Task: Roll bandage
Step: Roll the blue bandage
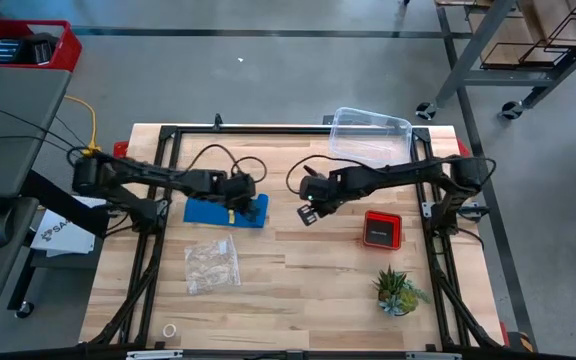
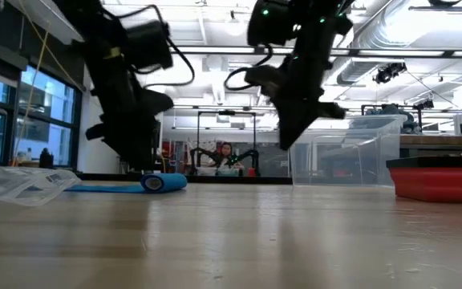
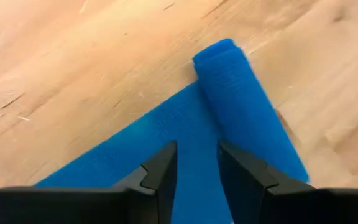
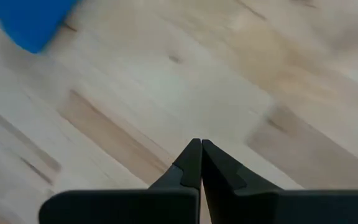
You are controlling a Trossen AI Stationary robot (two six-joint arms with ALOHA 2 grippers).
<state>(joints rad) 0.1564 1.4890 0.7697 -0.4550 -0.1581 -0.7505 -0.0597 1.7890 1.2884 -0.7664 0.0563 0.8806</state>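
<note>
The bright blue bandage lies on the wooden table left of centre. Part of it is flat and its right end is a roll, which also shows in the low view. My left gripper is open by a narrow gap and points down over the flat part, just beside the roll. My right gripper is shut and empty, raised above bare wood to the right of the bandage. A corner of the bandage shows in the right wrist view. My left gripper stands over the flat strip next to the roll, fingers pointing down from above. I cannot tell whether the fingertips touch the fabric. The bandage lies on the table.
A crinkled clear bag lies near the bandage toward the near edge. A clear box stands at the far right, with a red-and-black device and a small plant at the right. A small white ring lies near left.
</note>
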